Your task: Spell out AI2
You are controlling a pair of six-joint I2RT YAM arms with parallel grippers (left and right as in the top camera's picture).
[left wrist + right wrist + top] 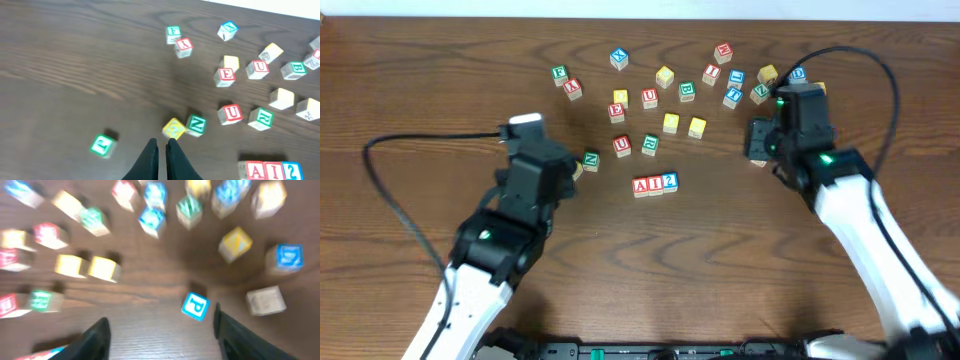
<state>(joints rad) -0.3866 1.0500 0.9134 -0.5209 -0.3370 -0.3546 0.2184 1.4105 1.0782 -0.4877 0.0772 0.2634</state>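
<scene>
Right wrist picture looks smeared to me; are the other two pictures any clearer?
Right wrist view: blurred throughout, most letters unreadable, though the blue P block is legible. Left wrist view: mostly sharp, the green P block slightly soft. Overhead view: sharp, evenly lit.

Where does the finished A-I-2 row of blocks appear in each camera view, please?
Overhead: A-I-2 row at the picture's centre.
Left wrist: A-I-2 row in the bottom right corner, partly cropped.
Right wrist: A-I-2 row at the bottom left edge, blurred, mostly cut off.
Shared landmark: green block just beyond the row.
</scene>
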